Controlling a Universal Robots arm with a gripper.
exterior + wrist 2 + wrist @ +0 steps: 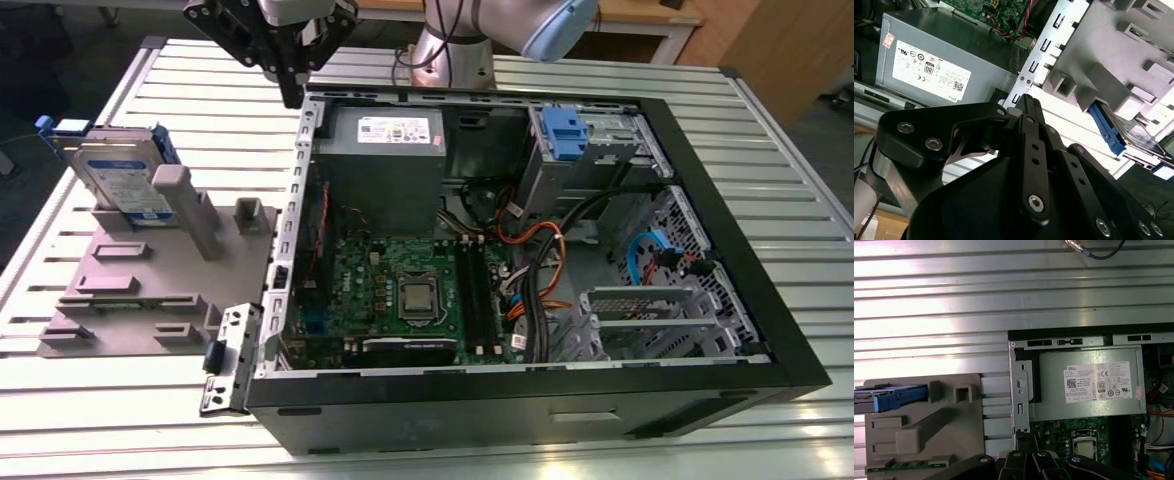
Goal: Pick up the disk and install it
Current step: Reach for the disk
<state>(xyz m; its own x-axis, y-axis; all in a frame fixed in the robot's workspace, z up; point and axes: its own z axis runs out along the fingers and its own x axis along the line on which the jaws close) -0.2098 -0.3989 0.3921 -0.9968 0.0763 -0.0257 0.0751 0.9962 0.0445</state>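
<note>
The disk [123,178] stands on edge in a grey holder [147,295] on the exterior view's left, silver with a white-and-blue label and blue rails. My gripper [291,96] hangs above the computer case's back left corner, to the right of the disk and well apart from it. Its fingers are shut with nothing between them. In the first wrist view the disk [891,398] shows edge-on on the holder [924,432], with the gripper [1023,439] over the case wall. In the second wrist view the gripper [1027,101] points at the case edge, the disk [1108,129] off to one side.
The open computer case [747,250] lies on a slatted metal table [107,420]. Inside it are a grey power-supply box [380,165], a motherboard [407,290], cables and a drive bay with a blue latch [562,135]. The arm's base [454,45] stands behind the case.
</note>
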